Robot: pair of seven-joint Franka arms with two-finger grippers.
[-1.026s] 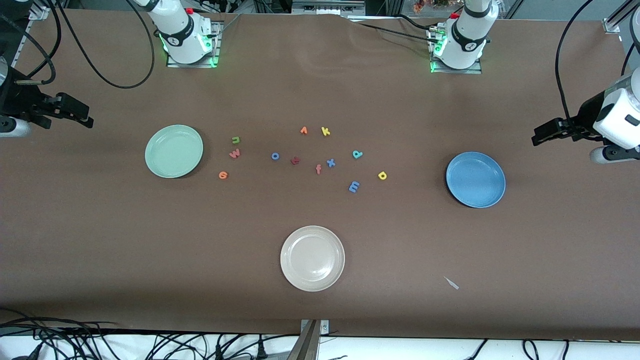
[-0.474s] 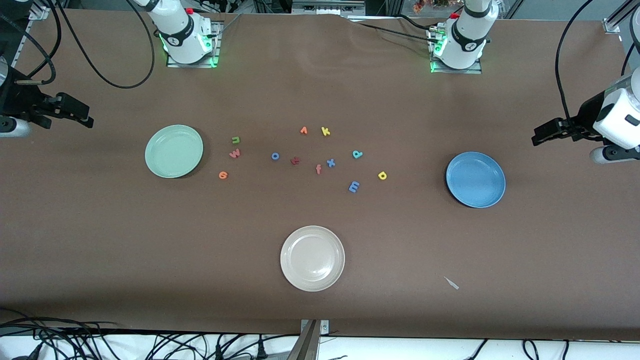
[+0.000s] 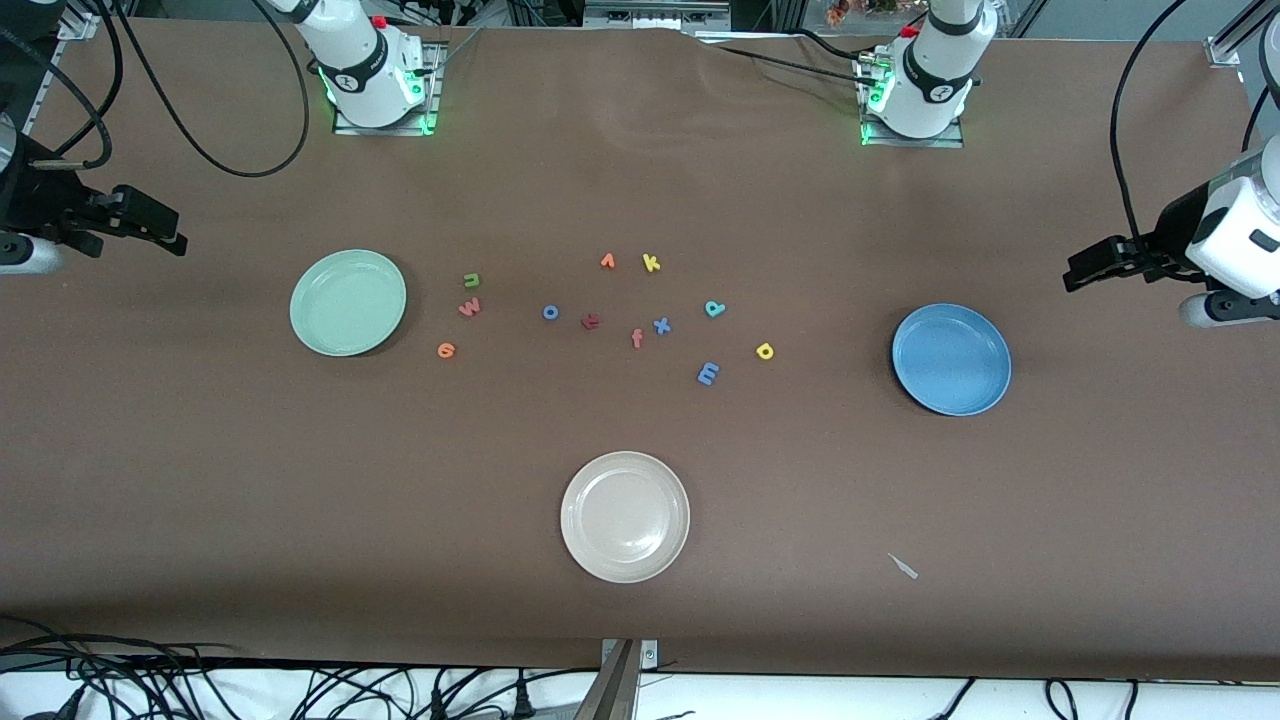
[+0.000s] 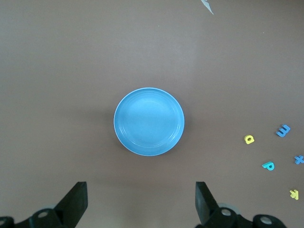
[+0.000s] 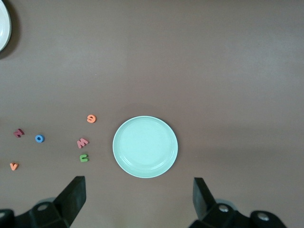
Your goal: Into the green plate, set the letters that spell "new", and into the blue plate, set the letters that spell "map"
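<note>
The green plate (image 3: 348, 302) (image 5: 145, 147) lies bare toward the right arm's end. Beside it lie the olive "n" (image 3: 471, 280) (image 5: 84, 157), pink "w" (image 3: 469, 306) (image 5: 82, 142) and orange "e" (image 3: 446, 350) (image 5: 91, 118). The blue plate (image 3: 951, 359) (image 4: 149, 121) lies bare toward the left arm's end, with the blue "m" (image 3: 708, 374) (image 4: 283, 130), yellow "a" (image 3: 765, 351) (image 4: 249, 139) and teal "p" (image 3: 714, 309) (image 4: 268, 166) close by. My right gripper (image 3: 170, 235) (image 5: 139, 197) hangs open high over its table end. My left gripper (image 3: 1080, 272) (image 4: 141, 199) hangs open likewise.
Other letters lie mid-table: yellow "k" (image 3: 651, 263), an orange wedge (image 3: 607, 261), blue "o" (image 3: 550, 312), a dark red letter (image 3: 591, 321), pink "f" (image 3: 637, 339), blue "x" (image 3: 661, 325). A cream plate (image 3: 625, 516) sits nearer the camera. A small pale scrap (image 3: 904, 567) lies near the front edge.
</note>
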